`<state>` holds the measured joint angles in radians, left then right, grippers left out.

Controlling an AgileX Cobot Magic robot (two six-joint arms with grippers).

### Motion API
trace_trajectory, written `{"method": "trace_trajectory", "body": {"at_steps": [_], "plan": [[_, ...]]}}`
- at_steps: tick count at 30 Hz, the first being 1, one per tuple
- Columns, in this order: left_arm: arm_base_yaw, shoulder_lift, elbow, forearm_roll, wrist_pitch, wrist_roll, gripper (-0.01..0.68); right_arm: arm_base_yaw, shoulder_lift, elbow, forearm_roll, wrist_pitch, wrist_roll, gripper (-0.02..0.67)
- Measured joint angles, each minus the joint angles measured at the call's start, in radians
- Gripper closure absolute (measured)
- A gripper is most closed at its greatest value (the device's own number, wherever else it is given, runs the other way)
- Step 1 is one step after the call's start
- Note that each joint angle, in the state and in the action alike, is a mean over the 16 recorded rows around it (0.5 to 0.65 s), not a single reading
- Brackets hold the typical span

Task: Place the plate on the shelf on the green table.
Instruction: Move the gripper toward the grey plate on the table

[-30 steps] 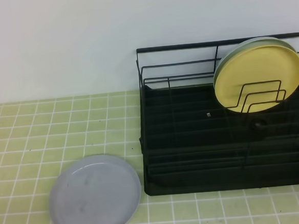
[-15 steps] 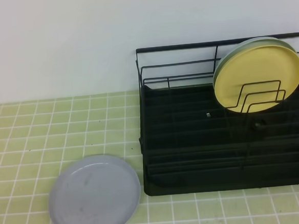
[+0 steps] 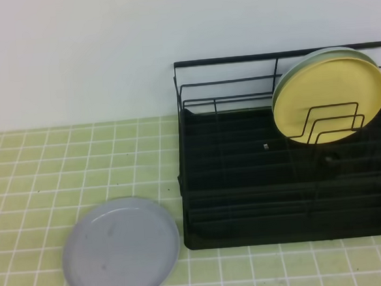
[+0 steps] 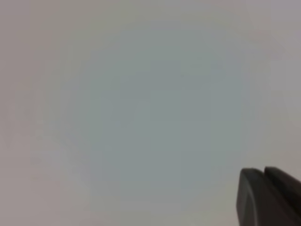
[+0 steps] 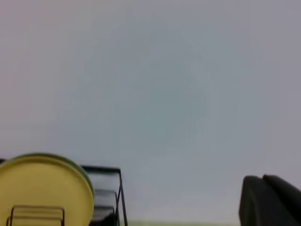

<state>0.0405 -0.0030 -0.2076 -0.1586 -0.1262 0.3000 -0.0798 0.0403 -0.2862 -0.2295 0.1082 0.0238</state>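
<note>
Green tiled desk (image 3: 48,159): both grippers (image 4: 270,197) (image 5: 270,200) clenched, raised, facing wall. Round grey-blue plate (image 3: 119,250) flat beside black wire shelf (image 3: 245,178); yellow plate (image 3: 328,104) upright inside.

a yellow plate (image 3: 328,100) stands on edge. a pale green plate (image 3: 302,62) leans just behind it. a plain white wall (image 3: 73,53) fills the background.

- Light's soft and even, pretty bright overall, no hard shadows anywhere
- Overhead view is a bit fuzzy; the rack (image 3: 287,175) base is just a black blob with hardly any detail
- Faint sheen on the plate (image 3: 121,250)
- Both wrist views are washed-out grey wall (image 4: 141,103), very blurry, dark corner smudges out of focus
</note>
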Motion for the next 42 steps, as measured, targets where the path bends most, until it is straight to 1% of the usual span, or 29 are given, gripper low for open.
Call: {"method": "trace_trajectory", "body": {"at_steps": [3, 6, 9, 13, 18, 23, 25, 29, 31, 34, 42], "plan": [[0.000, 0.000, -0.050, -0.018, 0.091, -0.005, 0.675, 0.000, 0.041, -0.066, 0.030, 0.127, 0.004, 0.652], [-0.001, 0.005, -0.092, -0.048, 0.178, -0.022, 0.675, -0.001, 0.091, -0.114, 0.087, 0.212, -0.004, 0.652], [-0.001, 0.030, -0.128, -0.079, 0.270, -0.051, 0.675, -0.001, 0.146, -0.147, 0.153, 0.259, -0.039, 0.652], [-0.002, 0.106, -0.192, -0.119, 0.423, -0.092, 0.675, -0.001, 0.212, -0.168, 0.238, 0.267, -0.110, 0.652], [-0.002, 0.275, -0.329, -0.157, 0.686, -0.139, 0.675, -0.001, 0.262, -0.171, 0.312, 0.232, -0.187, 0.652], [-0.002, 0.510, -0.480, -0.170, 0.917, -0.137, 0.675, -0.001, 0.284, -0.171, 0.331, 0.216, -0.233, 0.652], [-0.002, 0.604, -0.530, -0.184, 0.971, -0.120, 0.674, -0.001, 0.289, -0.171, 0.332, 0.221, -0.239, 0.652], [-0.002, 0.779, -0.602, -0.229, 1.012, -0.070, 0.662, -0.001, 0.294, -0.169, 0.335, 0.242, -0.240, 0.652], [-0.002, 0.858, -0.623, -0.257, 1.010, -0.042, 0.640, -0.001, 0.295, -0.165, 0.337, 0.256, -0.240, 0.652], [-0.002, 0.964, -0.639, -0.299, 0.987, 0.005, 0.581, -0.001, 0.295, -0.156, 0.340, 0.281, -0.240, 0.652], [-0.002, 1.198, -0.649, -0.382, 0.886, 0.088, 0.355, -0.001, 0.295, -0.092, 0.360, 0.305, -0.240, 0.652]]}}
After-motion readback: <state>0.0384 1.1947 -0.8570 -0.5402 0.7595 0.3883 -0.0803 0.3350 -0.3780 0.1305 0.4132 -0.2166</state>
